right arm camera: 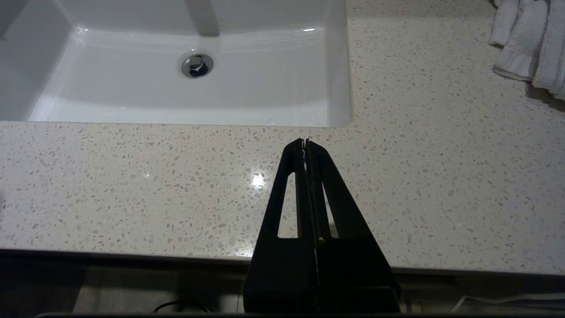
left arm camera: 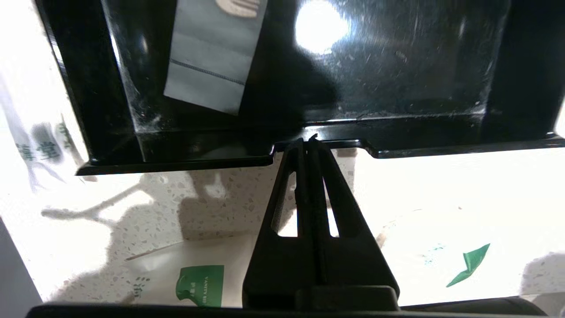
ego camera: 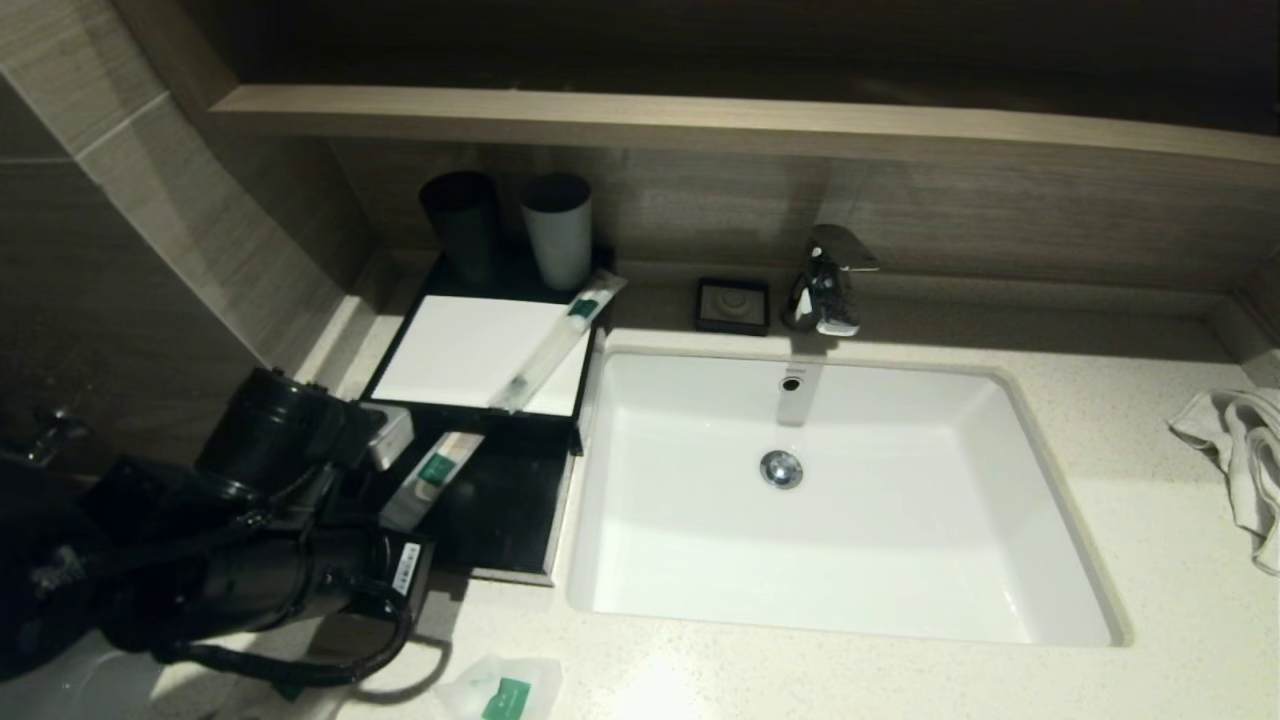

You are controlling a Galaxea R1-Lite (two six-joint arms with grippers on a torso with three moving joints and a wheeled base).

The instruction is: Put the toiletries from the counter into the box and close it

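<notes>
At the drawer's front lip, the left gripper [left arm camera: 307, 140] sat pinched shut and empty, seemingly to nudge the drawer.

The low black box [ego camera: 478, 352] was open: one long translucent packet [ego camera: 432, 477] inside, another [ego camera: 556, 342] on its white top, pouches [ego camera: 503, 690] on the speckled counter [ego camera: 1150, 480]. The right gripper [right arm camera: 305, 142] hung closed, idle.

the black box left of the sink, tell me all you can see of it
The box is low, glossy black and rectangular, with a flat white top panel. Its drawer is pulled out toward the robot. One long packet lies in the drawer; another lies slanted across the panel. Two cups stand at its back. The left tool, shut, meets the drawer's front lip.
</notes>
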